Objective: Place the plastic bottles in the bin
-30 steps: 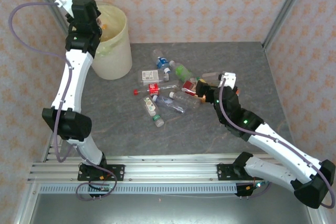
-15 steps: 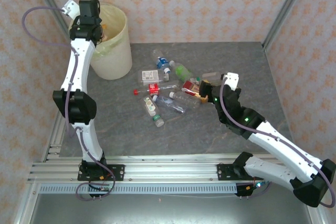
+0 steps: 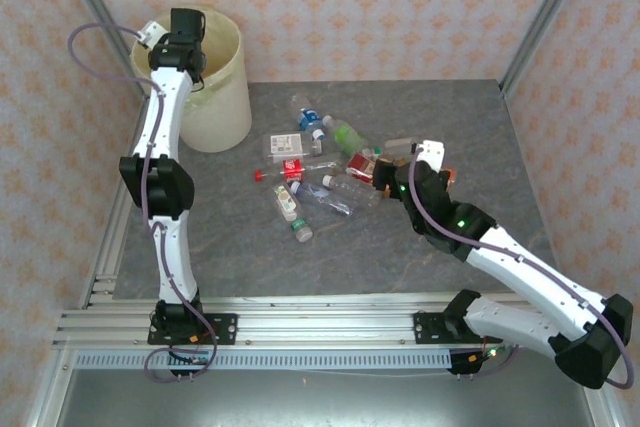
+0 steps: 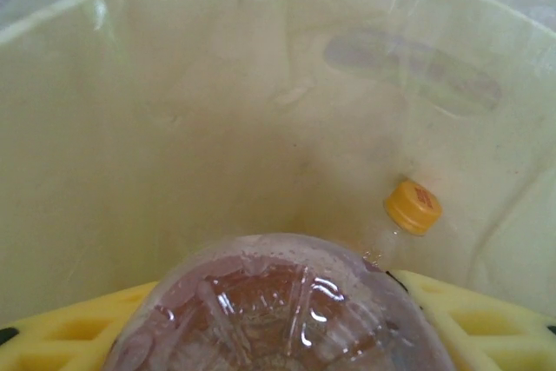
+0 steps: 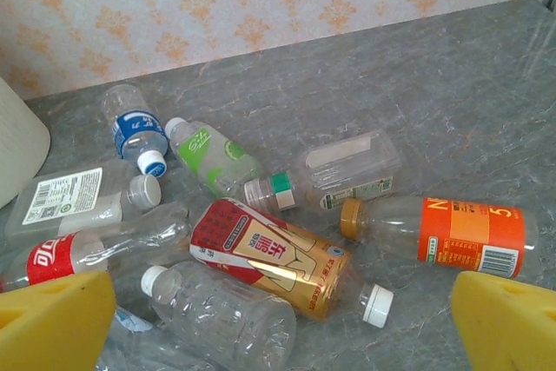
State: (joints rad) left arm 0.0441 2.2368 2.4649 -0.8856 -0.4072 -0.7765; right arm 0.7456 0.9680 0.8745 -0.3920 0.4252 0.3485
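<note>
My left gripper point(image 3: 186, 35) hangs over the mouth of the cream bin point(image 3: 226, 107), its yellow fingers point(image 4: 61, 332) either side of a clear plastic bottle point(image 4: 287, 306) that points base-first into the bin point(image 4: 174, 128). An orange-capped bottle point(image 4: 413, 206) lies inside against the liner. My right gripper point(image 3: 386, 175) stands open well above the right end of the pile of plastic bottles point(image 3: 318, 172). Between its fingertips point(image 5: 52, 319) lie a red-and-gold labelled bottle point(image 5: 274, 254) and a clear one point(image 5: 217, 314); an orange-labelled bottle point(image 5: 452, 234) lies to the right.
More bottles lie spread behind: green-labelled point(image 5: 213, 155), blue-labelled point(image 5: 135, 128), white-labelled point(image 5: 74, 202), a red cola one point(image 5: 87, 249) and a flattened clear one with a green band point(image 5: 347, 171). Patterned walls point(image 3: 400, 7) close the back and sides.
The left arm has straightened and carried its gripper from the bin's left rim to above the opening. The right gripper has barely moved.
</note>
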